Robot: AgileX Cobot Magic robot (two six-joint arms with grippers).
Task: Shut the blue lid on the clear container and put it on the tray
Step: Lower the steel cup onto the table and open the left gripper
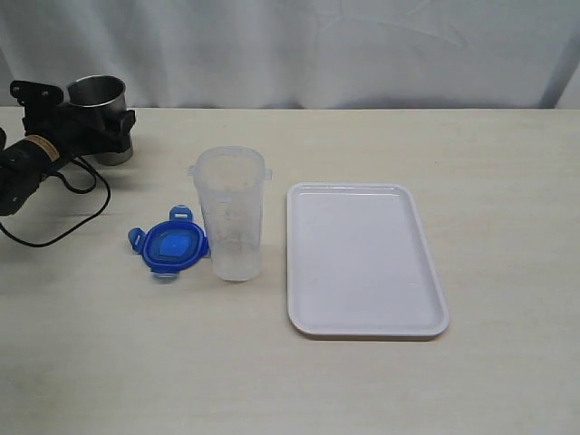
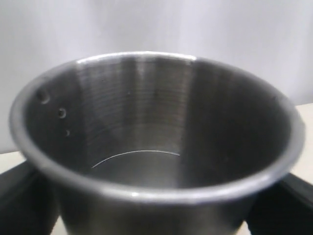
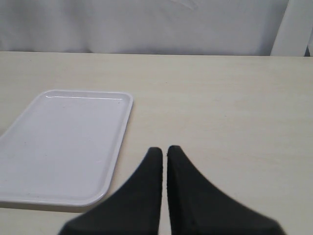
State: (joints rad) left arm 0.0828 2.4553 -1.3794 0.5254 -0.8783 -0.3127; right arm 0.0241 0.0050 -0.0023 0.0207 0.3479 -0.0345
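Two jaws of the left gripper flank a steel cup (grip unclear), upper left of the blue lid; right gripper pinched together.

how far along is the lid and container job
Nothing done yet: the blue lid lies beside the open container, and the tray is empty. In hand: the left claw is around the steel cup, the right claw shut. Left: lid on, then onto the tray.

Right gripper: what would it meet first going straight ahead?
Way looks free: the right gripper points over the table, past the tray, toward the backdrop curtain; depth unclear.
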